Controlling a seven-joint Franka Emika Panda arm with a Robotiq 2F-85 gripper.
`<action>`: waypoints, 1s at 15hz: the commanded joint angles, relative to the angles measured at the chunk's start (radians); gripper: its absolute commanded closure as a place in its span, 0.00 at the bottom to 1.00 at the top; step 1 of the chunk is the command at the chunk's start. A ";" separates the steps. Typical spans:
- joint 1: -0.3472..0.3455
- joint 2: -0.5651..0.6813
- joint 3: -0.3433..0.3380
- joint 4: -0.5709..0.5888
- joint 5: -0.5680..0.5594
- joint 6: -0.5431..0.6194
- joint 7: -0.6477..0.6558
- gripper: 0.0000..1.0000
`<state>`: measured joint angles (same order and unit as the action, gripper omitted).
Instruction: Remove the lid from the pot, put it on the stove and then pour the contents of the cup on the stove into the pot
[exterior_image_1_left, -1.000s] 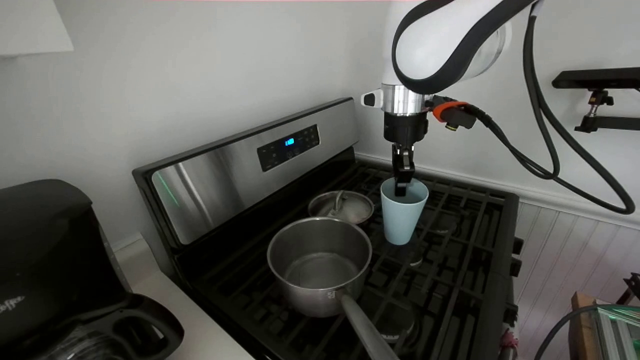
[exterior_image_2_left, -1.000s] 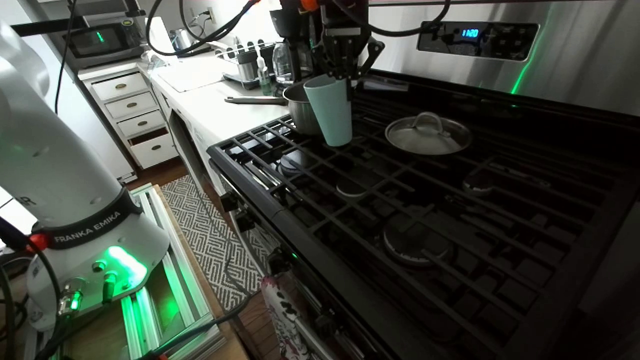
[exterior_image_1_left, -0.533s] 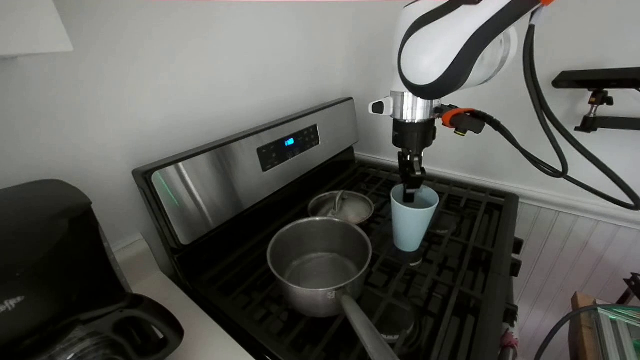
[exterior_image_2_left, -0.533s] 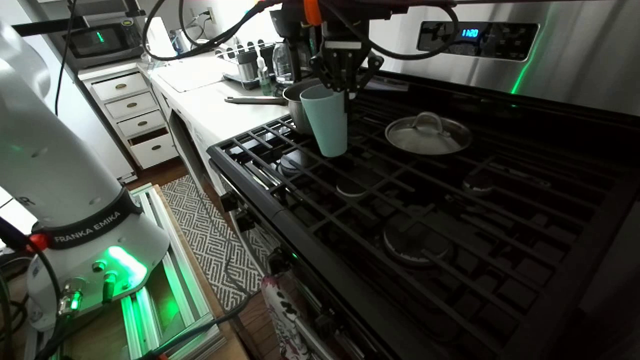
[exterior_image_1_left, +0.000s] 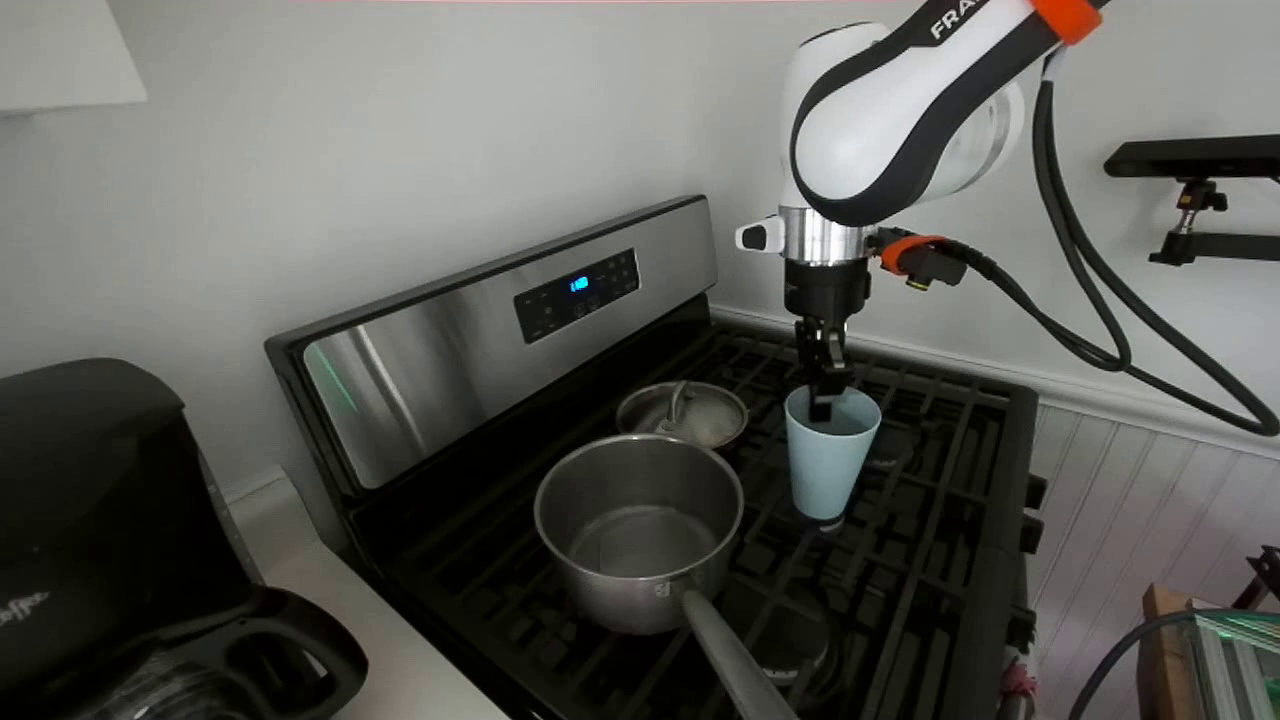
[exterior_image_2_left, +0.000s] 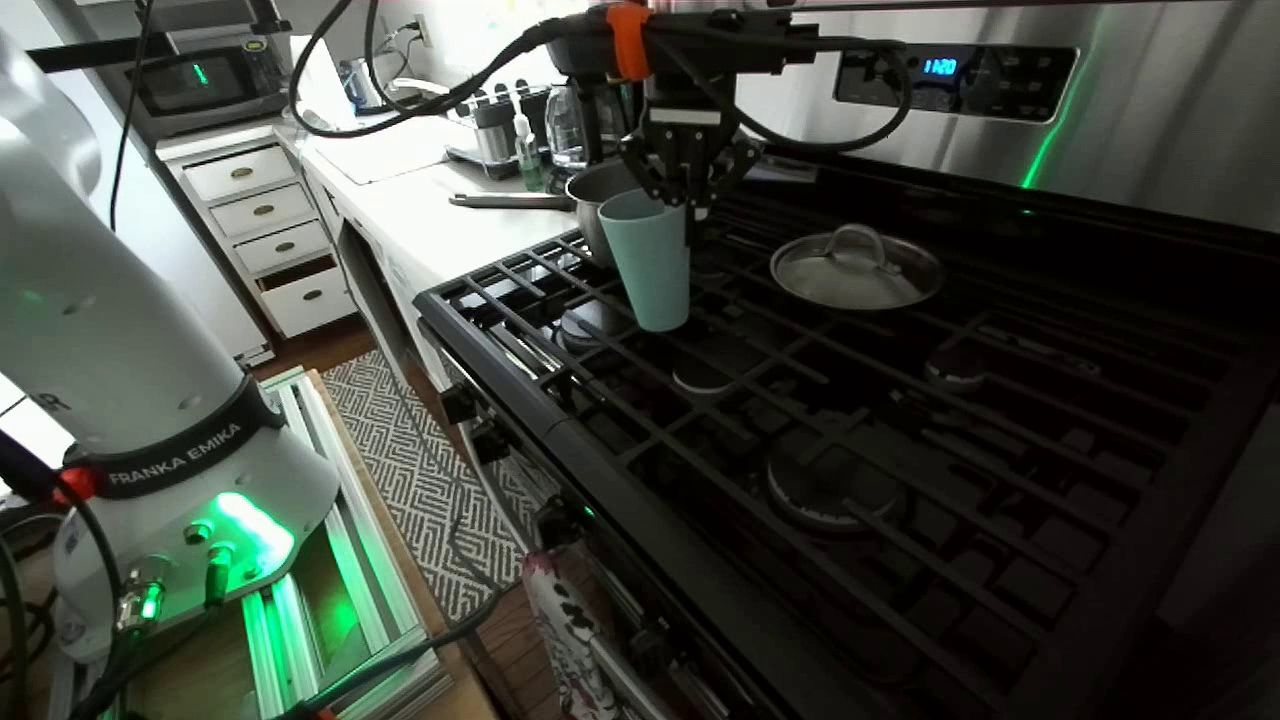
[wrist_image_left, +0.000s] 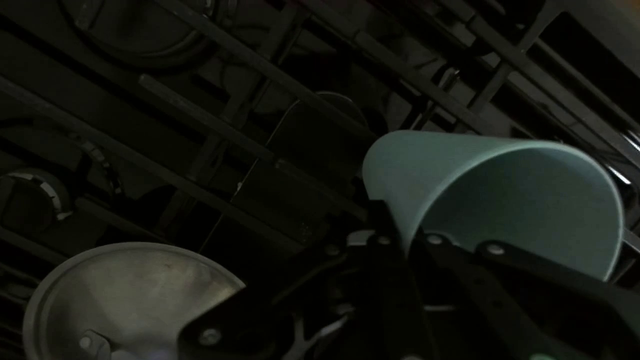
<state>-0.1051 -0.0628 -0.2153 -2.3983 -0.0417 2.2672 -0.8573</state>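
Observation:
My gripper (exterior_image_1_left: 822, 402) is shut on the rim of the pale blue cup (exterior_image_1_left: 832, 468), one finger inside and one outside the wall. The wrist view shows the cup wall between the fingers (wrist_image_left: 406, 245). The cup (exterior_image_2_left: 650, 268) is upright or nearly so, low over the stove (exterior_image_1_left: 460, 365); I cannot tell whether its base touches the grates. No contents show in the cup (wrist_image_left: 530, 200); its bottom is hidden. The steel pot (exterior_image_1_left: 645, 600) stands uncovered on the stove and looks empty. The lid (exterior_image_2_left: 850, 288) lies on the grates, handle up, beside the pot.
The steel back panel with a blue display (exterior_image_2_left: 940, 68) rises behind the grates. The pot's long handle (exterior_image_1_left: 735, 660) points to the stove's front. A black coffee maker (exterior_image_1_left: 90, 530) stands on the counter beside the stove. A cable (exterior_image_2_left: 400, 118) hangs from the arm.
My gripper and the cup have moved down toward the grates and a little away from the pot. The pot and lid have not moved.

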 joint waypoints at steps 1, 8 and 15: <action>-0.020 0.008 0.005 -0.010 0.038 0.043 -0.038 0.99; -0.038 0.025 0.003 -0.006 0.102 0.074 -0.039 0.99; -0.036 0.042 0.013 -0.002 0.155 0.072 -0.043 0.99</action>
<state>-0.1303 -0.0322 -0.2133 -2.4030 0.0795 2.3228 -0.8745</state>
